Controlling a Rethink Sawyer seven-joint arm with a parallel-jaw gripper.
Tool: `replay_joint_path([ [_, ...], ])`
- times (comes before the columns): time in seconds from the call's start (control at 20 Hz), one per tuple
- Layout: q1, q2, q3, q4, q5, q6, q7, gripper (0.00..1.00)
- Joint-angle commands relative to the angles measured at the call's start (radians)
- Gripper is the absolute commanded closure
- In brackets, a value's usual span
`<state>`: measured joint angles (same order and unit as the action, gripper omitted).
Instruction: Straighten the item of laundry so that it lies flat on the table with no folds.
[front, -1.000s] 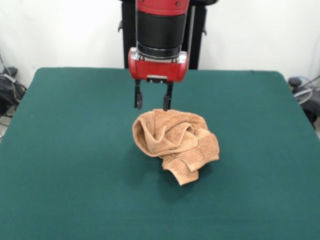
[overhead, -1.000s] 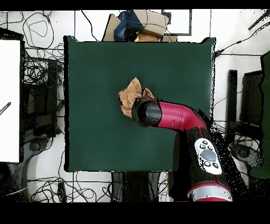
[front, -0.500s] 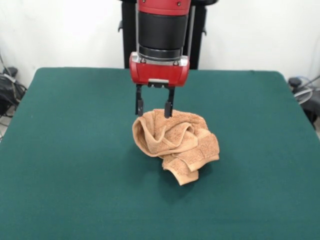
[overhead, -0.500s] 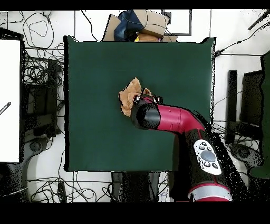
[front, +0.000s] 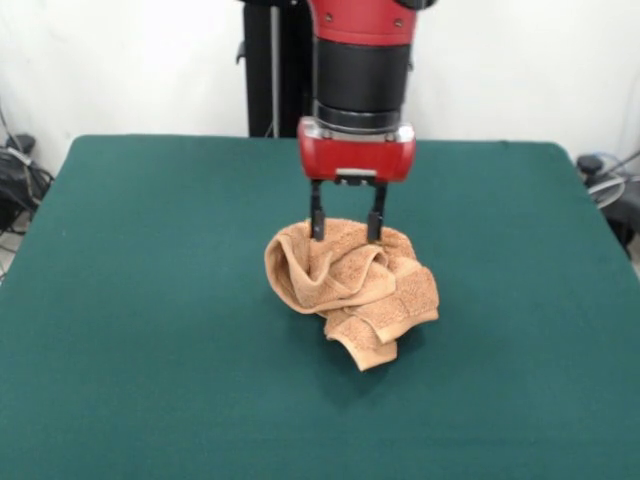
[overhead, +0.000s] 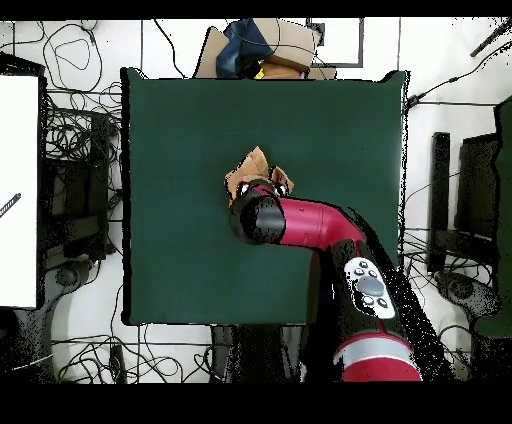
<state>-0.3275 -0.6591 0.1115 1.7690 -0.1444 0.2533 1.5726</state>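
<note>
While spread wide, end effector tips hover above crumpled towel's top, nothing gripped.

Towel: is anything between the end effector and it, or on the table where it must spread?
Nothing visible. The open end effector sits directly above the crumpled towel's far top edge, and the green table around it is bare felt.

The red and black arm points straight down, its pincer fingers spread apart
</note>
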Motion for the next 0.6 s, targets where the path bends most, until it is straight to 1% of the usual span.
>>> replay_joint_path([
  [0.05,0.050,0.054,-0.004,0.007,0.048,-0.048,0.232,0.00],
  [0.45,0.080,0.082,-0.027,0.007,0.054,-0.086,0.232,0.00],
  [0.6,0.088,0.074,-0.038,0.003,0.042,-0.059,0.207,0.00],
])
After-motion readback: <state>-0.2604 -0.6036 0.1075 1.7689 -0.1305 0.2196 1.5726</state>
